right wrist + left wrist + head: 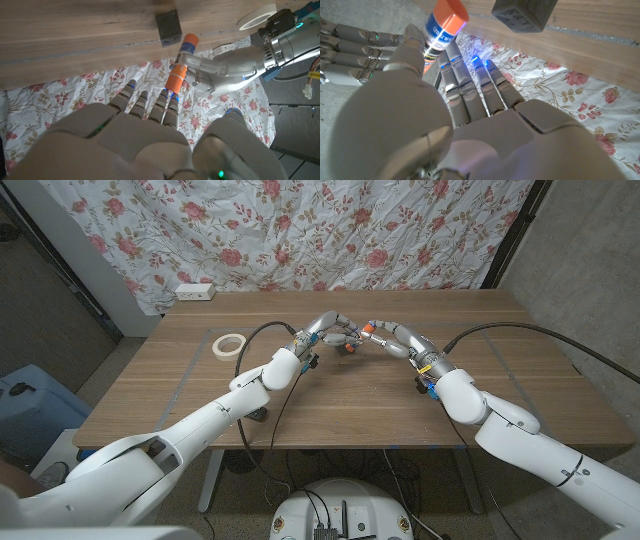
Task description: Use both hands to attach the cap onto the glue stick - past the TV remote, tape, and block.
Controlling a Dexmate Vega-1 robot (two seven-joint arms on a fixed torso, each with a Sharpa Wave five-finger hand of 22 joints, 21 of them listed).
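Head view: I am holding both hands together above the middle of the surface (pixel 480 380), toward its far edge. My left hand (pixel 325 328) is coming in from the near left corner and my right hand (pixel 392 338) from the near right corner, fingertips almost meeting.

The glue stick (pixel 176 80) is hanging in the air between the two hands, clear of the surface. It is showing orange at both ends with a blue and white label band in between. In the right wrist view my left fingers (pixel 200 62) are wrapping around the label part, so that hand is grasping the glue stick. My right fingers (pixel 167 102) are reaching to the longer orange end, with the thumb standing apart. I cannot tell whether they are actually clamping it or only touching it.

The dark block (pixel 167 27) is sitting on the surface just beside the hands, near the middle. The tape (pixel 229 345) is lying flat toward the left edge, well apart from the hands. A white power strip (pixel 195 292) is lying at the far left corner. A floral cloth (pixel 350 230) is hanging behind the far edge.
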